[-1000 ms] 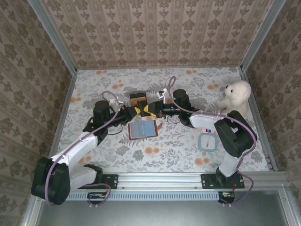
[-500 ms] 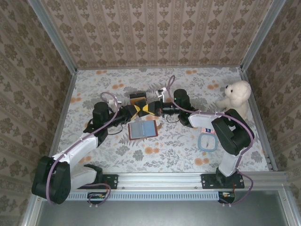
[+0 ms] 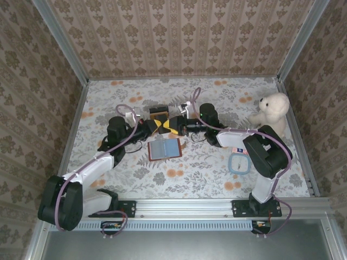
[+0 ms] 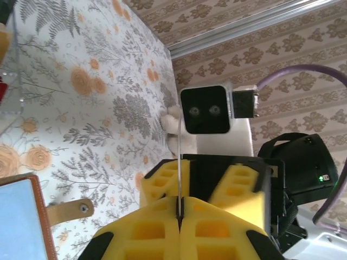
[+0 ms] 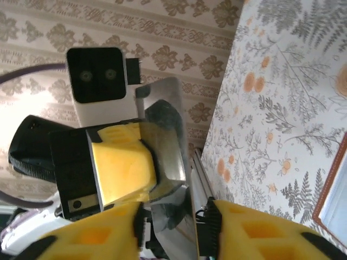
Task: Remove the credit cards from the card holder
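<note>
Left gripper (image 4: 179, 214) is clamped on a thin silvery card (image 5: 165, 135); right gripper (image 5: 173, 212) meets it nose to nose, fingers spread either side of that card; card holder (image 3: 164, 148) lies open on the flowered table (image 3: 217, 181), just near-side of both grippers and touching neither; a small dark box (image 3: 158, 113) sits just beyond them; a white teddy bear (image 3: 271, 111) sits well apart, past the right arm.

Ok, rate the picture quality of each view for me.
Top external: even light, soft shadows, all sharp. Left wrist: the card holder's blue face looks washed out. Right wrist: the silver card mirrors dark shapes.
</note>
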